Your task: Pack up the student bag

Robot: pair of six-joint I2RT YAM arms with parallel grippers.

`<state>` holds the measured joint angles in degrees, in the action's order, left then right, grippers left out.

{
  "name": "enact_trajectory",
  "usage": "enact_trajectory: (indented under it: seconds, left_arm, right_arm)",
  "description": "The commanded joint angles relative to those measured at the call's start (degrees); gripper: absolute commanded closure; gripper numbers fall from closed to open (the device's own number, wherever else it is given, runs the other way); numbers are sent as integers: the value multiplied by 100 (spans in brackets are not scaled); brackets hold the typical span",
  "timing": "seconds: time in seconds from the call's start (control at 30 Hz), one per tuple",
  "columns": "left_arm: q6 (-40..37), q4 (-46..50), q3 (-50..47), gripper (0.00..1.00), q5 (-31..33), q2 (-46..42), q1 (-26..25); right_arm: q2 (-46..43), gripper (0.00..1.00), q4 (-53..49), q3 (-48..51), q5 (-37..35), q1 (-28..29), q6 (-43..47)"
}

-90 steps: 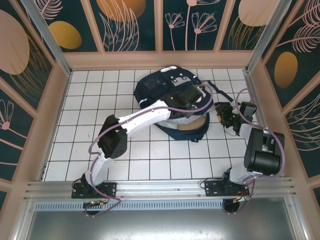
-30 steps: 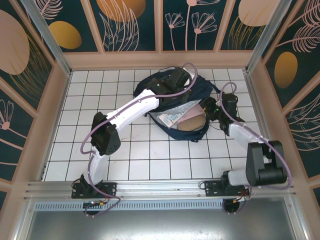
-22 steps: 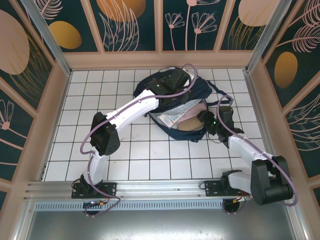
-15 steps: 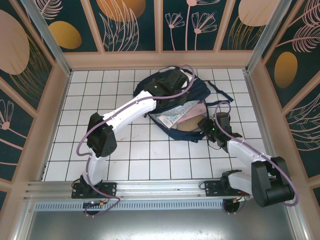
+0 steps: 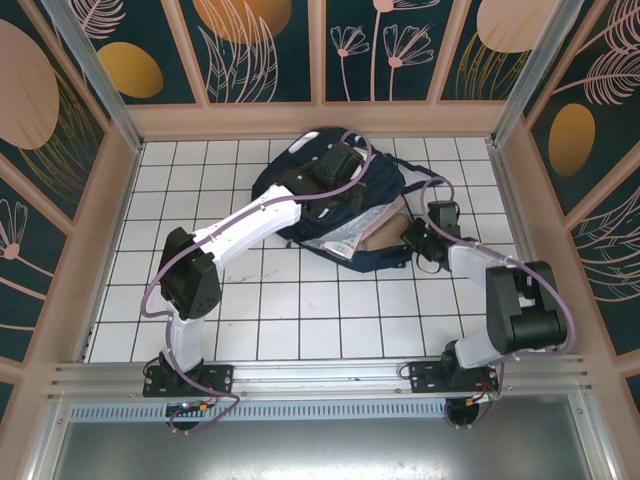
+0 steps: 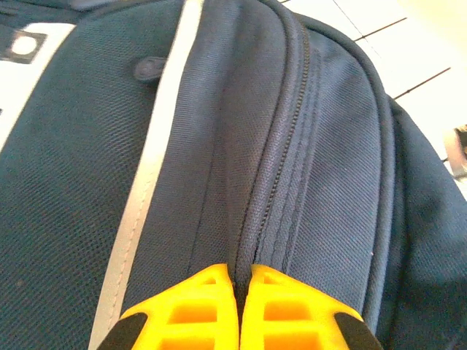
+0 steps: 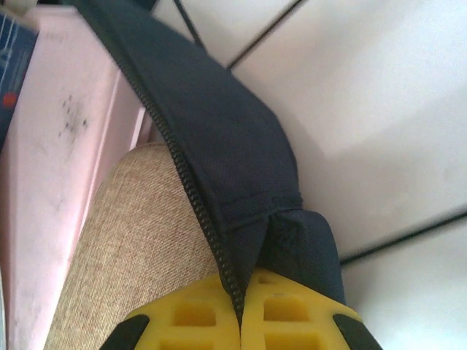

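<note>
The student bag (image 5: 300,180) is a navy backpack lying at the back middle of the white tiled table, its main opening facing the near right. Inside I see a tan fabric item (image 7: 139,240), a pink flat item (image 7: 51,146) and printed paper (image 5: 345,235). My left gripper (image 5: 335,165) rests on top of the bag. Its yellow fingers (image 6: 197,306) are shut on a fold of the bag's fabric (image 6: 321,146) beside the zip. My right gripper (image 5: 412,238) is at the opening's right rim, shut on the bag's zip edge (image 7: 219,146).
A dark bag strap (image 5: 440,185) trails over the tiles at the back right. Wooden walls (image 5: 110,200) fence the table on three sides. Bare tiles (image 5: 300,310) lie in front of the bag and to its left. The arm bases sit on the near rail (image 5: 320,375).
My right gripper came in to the bag's right rim and shut on the zip edge. The left arm, still shut on the top fabric, drew the bag's upper part toward the back left.
</note>
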<state>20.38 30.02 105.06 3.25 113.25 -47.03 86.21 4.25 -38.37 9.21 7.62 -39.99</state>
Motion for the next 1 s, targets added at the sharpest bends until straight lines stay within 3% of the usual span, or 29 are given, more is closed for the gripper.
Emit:
enact_trajectory:
  seconds: [0.0,0.17,0.23,0.33,0.4,0.43,0.57,0.73,0.97]
  left_arm:
    - [869,-460,-129,100,-634,-225,-117]
    - [1259,-451,524,98,-733,494,-164]
    - [1203,-180,858,76,-555,691,-166]
    - [1204,201,1004,54,-105,652,-125]
    - [1312,328,708,52,192,402,-44]
    - [1433,346,459,48,303,198,32]
    - [1897,-22,-1001,48,453,-867,321]
    - [2515,-690,-2921,46,412,-2061,752]
    - [3683,-2487,-5122,44,-1244,-2350,1705]
  right_arm:
    - [537,100,-95,-518,12,-405,708]
    - [1092,100,-369,-1346,344,-625,1183]
    - [1016,96,-412,-1445,483,-623,1165]
    - [639,83,-405,-1317,568,-573,1048]
    - [325,72,-461,-1180,539,-518,989]
    - [121,70,-494,-1094,501,-478,969]
    - [-654,61,-644,-692,409,-302,873]
    - [-1442,64,-615,-79,487,295,638]
    - [-2185,65,166,1102,445,1410,-225]
